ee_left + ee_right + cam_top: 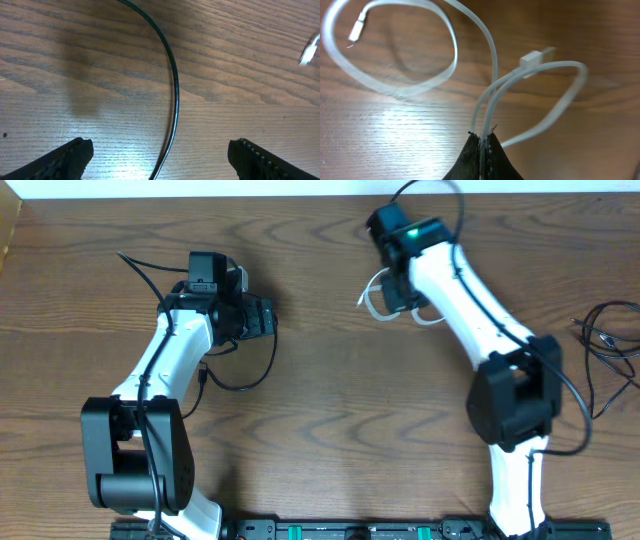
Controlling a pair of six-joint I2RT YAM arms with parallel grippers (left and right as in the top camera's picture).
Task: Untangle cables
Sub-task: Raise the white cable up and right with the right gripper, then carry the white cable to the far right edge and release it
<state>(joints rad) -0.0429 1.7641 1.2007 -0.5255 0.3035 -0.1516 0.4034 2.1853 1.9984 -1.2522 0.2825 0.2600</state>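
At the left of the wooden desk point(320, 430) the left end effector point(160, 147) hangs low over the surface with its jaws spread wide and nothing between them; its two dark fingers point(67, 161) show at the bottom corners of the left wrist view; a thin black cable point(174, 85) lies flat on the desk below it, curving down from the top of that view and passing between the fingers without touching either; from overhead the same cable makes a loose loop just beside the left arm; further right, at the upper edge of the left wrist view, one pale plug tip shows, blurred; right of centre and toward the far edge of the desk, the right end effector point(482, 145) is clamped tight on the white cable point(490, 65), pinching two strands of it side by side where they cross; from the pinch one strand sweeps left into a wide loop ending in a small slim plug point(357, 30), the other bends right into a narrower loop, and a squarer plug point(536, 56) lies across it; the loops hang above the desk; at the far right edge, well apart from both arms, the loose black cables point(605, 345) lie in open tangled loops.
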